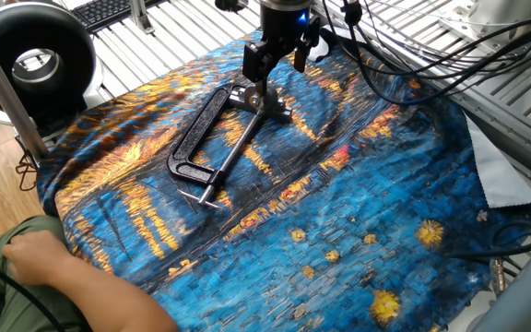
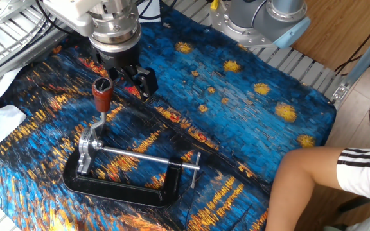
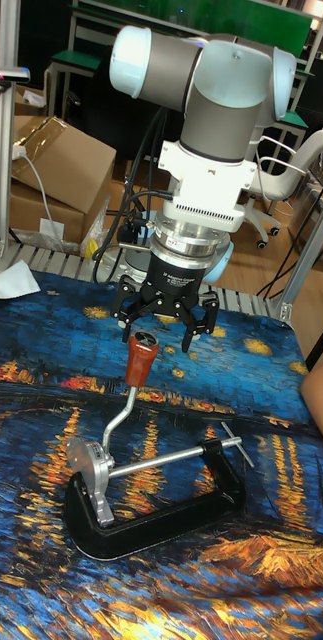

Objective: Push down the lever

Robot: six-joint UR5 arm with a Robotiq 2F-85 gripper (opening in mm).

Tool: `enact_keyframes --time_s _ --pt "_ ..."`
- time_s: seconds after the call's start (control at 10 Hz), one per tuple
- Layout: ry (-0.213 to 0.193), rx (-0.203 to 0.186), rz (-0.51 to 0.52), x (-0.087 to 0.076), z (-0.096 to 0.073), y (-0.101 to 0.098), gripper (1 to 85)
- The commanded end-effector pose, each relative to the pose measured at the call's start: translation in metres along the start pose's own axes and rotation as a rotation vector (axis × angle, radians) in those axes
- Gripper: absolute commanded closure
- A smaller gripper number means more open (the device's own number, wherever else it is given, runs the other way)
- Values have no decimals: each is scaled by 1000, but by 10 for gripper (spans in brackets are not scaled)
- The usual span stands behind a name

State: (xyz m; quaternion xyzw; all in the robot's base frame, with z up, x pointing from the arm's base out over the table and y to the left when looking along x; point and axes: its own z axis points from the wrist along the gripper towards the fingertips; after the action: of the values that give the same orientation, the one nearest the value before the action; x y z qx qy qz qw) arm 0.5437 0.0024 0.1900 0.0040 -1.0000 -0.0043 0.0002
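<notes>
The lever stands tilted upward, its reddish-brown knob (image 2: 102, 93) (image 3: 141, 360) on a thin metal arm (image 3: 119, 415) joined to the silver head (image 2: 85, 150) (image 3: 91, 470) of the black clamp (image 1: 196, 129) (image 2: 117, 191) (image 3: 151, 525). The clamp lies flat on the painted blue cloth (image 1: 358, 194). My gripper (image 1: 275, 61) (image 2: 123, 79) (image 3: 161, 322) hangs open just above and behind the knob, with nothing between its fingers. In the tall fixed view the left fingertip is close over the knob's top; I cannot tell whether they touch.
The clamp's long steel rod (image 2: 140, 156) runs out to a small crossbar (image 3: 235, 443). A person's arm (image 1: 53, 267) rests at the cloth's near corner, and a knee (image 2: 313, 173) shows at its edge. A black round device (image 1: 30, 55), cables (image 1: 413, 55) and the robot base (image 2: 262, 19) ring the table.
</notes>
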Motion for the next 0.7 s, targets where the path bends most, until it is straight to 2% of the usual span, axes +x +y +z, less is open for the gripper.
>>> enact_keyframes --time_s 0.0,0.3,0.6 --pt "-49 10 -27 -12 -1 1 847" --pt "-56 32 -39 -14 1 -4 847" --pt "-54 27 -34 -13 0 -3 847"
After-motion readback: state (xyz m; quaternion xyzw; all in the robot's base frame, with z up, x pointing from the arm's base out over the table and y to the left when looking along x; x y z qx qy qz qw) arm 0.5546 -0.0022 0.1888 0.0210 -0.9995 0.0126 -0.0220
